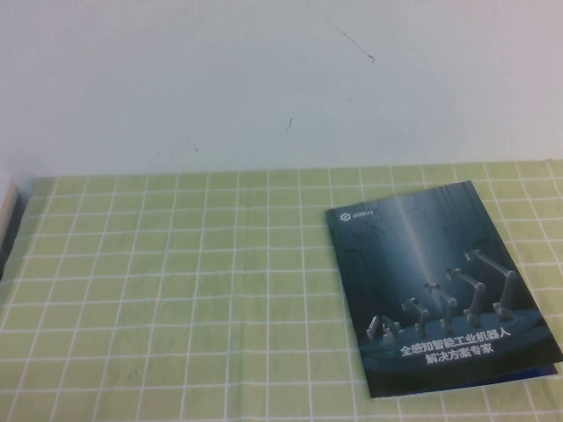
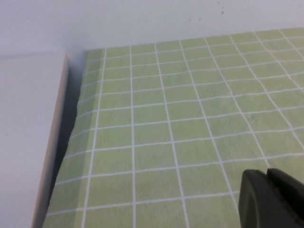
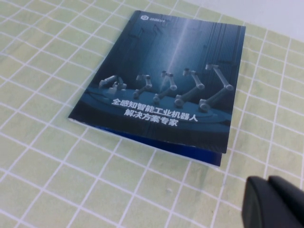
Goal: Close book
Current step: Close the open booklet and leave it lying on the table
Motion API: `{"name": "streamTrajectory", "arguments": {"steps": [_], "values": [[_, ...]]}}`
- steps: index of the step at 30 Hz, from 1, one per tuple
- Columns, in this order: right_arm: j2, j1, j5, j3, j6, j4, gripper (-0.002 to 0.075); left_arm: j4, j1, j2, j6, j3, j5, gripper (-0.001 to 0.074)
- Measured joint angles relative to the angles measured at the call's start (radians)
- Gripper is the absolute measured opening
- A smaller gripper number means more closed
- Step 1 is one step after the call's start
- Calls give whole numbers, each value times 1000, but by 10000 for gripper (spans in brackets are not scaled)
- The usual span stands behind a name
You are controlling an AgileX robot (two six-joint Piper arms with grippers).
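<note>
The book (image 1: 440, 290) lay flat on the green checked cloth (image 1: 176, 290) at about 4 o'clock from the table's middle. Its cover was up and it looked already shut (a thin blue edge showed at its near side), with its long axis running from 11 to 5 o'clock. The right gripper (image 3: 275, 202) hung close to it, so that arm was the nearer one. The left gripper (image 2: 270, 199) was over cloth toward 9 o'clock, and whether either was open or closed I could not tell.
</note>
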Motion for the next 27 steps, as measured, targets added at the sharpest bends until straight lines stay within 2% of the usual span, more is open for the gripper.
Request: {"name": "streamTrajectory", "arguments": {"steps": [11, 27], "values": [[0, 0, 0, 0, 0, 6, -3, 2, -20, 0, -71, 0, 1, -4], [0, 0, 0, 0, 0, 8, -3, 2, 8, 0, -89, 0, 5, -4]]}}
